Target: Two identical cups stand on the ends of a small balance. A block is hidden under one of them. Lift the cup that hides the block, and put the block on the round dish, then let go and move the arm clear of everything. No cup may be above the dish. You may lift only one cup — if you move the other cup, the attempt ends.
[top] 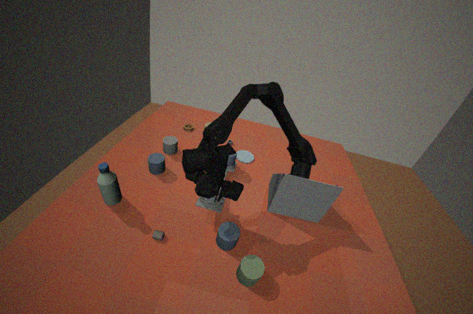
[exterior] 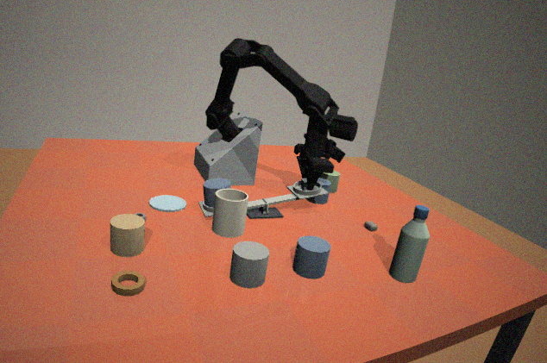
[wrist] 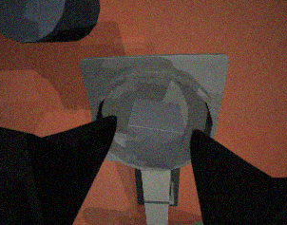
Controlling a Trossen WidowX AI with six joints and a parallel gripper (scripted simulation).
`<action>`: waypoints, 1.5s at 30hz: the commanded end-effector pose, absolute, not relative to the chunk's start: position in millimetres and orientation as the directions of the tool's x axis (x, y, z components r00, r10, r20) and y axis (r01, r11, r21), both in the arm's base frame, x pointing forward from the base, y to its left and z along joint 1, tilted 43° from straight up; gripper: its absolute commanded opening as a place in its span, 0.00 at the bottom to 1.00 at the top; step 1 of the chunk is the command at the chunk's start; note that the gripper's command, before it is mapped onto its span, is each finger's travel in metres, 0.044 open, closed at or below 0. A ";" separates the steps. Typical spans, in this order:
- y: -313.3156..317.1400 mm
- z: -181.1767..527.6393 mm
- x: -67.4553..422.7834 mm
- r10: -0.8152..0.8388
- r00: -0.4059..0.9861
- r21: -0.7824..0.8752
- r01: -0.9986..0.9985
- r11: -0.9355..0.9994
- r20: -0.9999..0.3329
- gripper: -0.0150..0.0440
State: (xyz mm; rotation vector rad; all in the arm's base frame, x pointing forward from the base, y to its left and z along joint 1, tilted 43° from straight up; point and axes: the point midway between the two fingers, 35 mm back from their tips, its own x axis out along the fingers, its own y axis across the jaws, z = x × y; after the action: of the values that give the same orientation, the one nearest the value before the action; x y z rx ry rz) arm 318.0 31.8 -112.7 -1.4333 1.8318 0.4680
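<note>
The grey block (wrist: 157, 115) sits uncovered inside the round rim on the raised end of the balance (exterior: 278, 198) (wrist: 216, 65). My gripper (wrist: 154, 128) (exterior: 311, 186) points down over that end. It is part open, with a finger on either side of the block and a gap to each; no cup is in it. One blue cup (top: 227, 237) (exterior: 324, 195) (wrist: 41, 18) stands on the table beside that end. The other blue cup (top: 231, 160) (exterior: 216, 194) stands on the balance's lower end. The round pale dish (top: 245, 157) (exterior: 167, 203) lies near that cup, with nothing on it.
A white mug (exterior: 229, 215) stands close to the lower cup. A green cylinder (top: 251, 269) is beyond the set-down cup. A bottle (top: 110, 189) (exterior: 410, 253), a blue cylinder (top: 156, 164) (exterior: 311, 257), a grey cylinder (top: 170, 145) (exterior: 249, 265) and a tan cylinder (exterior: 127, 237) also stand around.
</note>
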 end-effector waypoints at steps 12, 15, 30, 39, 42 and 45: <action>33.2 -111.1 318.1 -0.667 -0.090 -0.156 -0.941 0.301 -0.740 0.27; 47.4 -97.1 322.1 -0.665 -0.090 -0.156 -0.941 0.300 -0.741 0.25; 91.4 -42.4 326.9 -0.662 -0.091 -0.153 -0.941 0.302 -0.744 0.25; 24.1 -2.2 343.8 -0.606 -0.088 -0.141 -0.937 0.320 -0.791 0.25; -1.1 12.2 344.5 -0.592 -0.081 -0.139 -0.938 0.317 -0.802 0.25; -26.4 26.4 342.6 -0.582 -0.072 -0.141 -0.940 0.312 -0.810 0.25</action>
State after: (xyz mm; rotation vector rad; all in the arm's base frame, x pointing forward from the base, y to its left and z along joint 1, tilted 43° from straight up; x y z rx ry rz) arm 345.7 0.1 11.7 -1.3654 1.7751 0.5346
